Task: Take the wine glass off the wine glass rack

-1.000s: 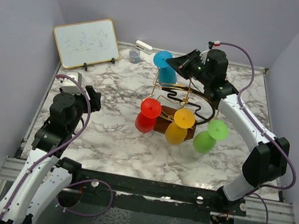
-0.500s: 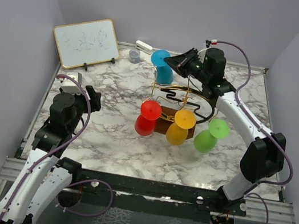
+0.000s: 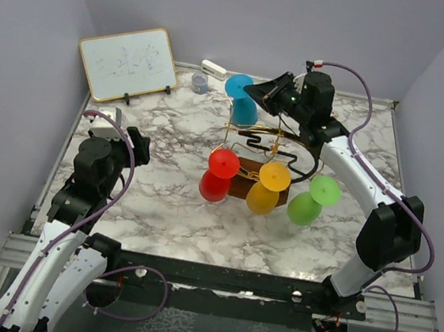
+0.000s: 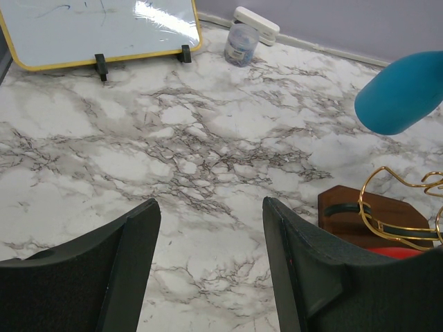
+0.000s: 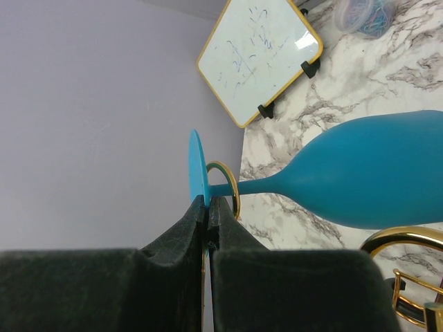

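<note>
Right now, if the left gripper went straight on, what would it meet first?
Most likely the back wall, near the whiteboard's right edge: the open left gripper points nearly level at it; the blue wine glass sits to its right.

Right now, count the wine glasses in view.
4: blue at the back, gripped by the right gripper; red front left; yellow front middle; green right. None looks hidden.

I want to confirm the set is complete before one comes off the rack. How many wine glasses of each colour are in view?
blue wine glass: 1
red wine glass: 1
yellow wine glass: 1
green wine glass: 1
Total: 4
</note>
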Motion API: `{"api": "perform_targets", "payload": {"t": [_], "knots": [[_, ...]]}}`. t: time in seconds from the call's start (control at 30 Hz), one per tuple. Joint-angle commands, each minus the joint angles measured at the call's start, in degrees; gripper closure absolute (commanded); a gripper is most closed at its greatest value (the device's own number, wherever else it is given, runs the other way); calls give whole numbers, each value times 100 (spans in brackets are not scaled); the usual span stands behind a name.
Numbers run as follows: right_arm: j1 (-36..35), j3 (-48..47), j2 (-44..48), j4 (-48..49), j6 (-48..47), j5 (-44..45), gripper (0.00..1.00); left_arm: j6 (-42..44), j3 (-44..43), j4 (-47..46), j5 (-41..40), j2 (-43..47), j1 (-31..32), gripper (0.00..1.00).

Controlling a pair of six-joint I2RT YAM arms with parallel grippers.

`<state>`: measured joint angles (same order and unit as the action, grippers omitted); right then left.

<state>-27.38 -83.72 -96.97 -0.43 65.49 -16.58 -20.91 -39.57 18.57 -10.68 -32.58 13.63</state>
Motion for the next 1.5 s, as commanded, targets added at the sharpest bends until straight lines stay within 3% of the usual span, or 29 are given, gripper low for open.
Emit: {"api": "perform_targets", "payload": {"t": [0.0,0.37,1.03,1.47], "knots": [[-13,-148,65,149,69,250,99,-32,2,-48,113,14,17,36],[4,284,164,937,346,181,99,-29,2,-53,136,-37,17,36],[22,-376,-409,986,227,-711,99,-26,-7,-71,108,-103,15,36],[22,450,519,624,-20,-426,99,-30,-11,-76,158,-90,17,36]]}}
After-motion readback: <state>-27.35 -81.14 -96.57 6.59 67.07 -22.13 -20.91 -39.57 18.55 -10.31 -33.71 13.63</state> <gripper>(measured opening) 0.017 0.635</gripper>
